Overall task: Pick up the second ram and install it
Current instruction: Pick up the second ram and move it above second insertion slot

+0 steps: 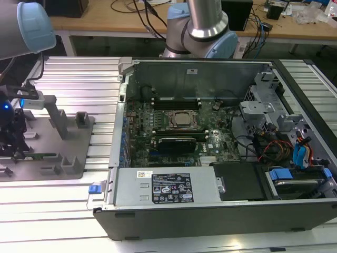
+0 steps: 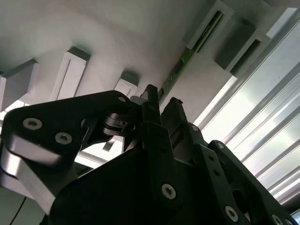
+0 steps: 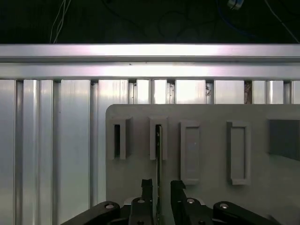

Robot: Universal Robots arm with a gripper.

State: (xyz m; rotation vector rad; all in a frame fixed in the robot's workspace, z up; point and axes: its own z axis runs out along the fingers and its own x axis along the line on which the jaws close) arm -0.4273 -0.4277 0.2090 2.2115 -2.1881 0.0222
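End effector [image 3: 161, 183]: positioned low over the grey tray [image 3: 267, 187], fingers spread, nothing gripped | second ram [image 3: 159, 154]: stood on edge in the tray's slots, flanked by both fingers | open computer case [image 1: 210, 200]: set well apart on the ribbed worktop [image 1: 68, 74], toward the exterior view's right.

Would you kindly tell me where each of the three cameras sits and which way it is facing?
Exterior view: off the arm, raised, looking down on the open computer case and grey tray; the arm shows.
First wrist view: on the wrist, facing straight down at the tray; tips of the tool show.
Second wrist view: on the wrist, looking slantwise along the tool at the tray.
Shared: both wrist views show the second ram between the open tool's tips.
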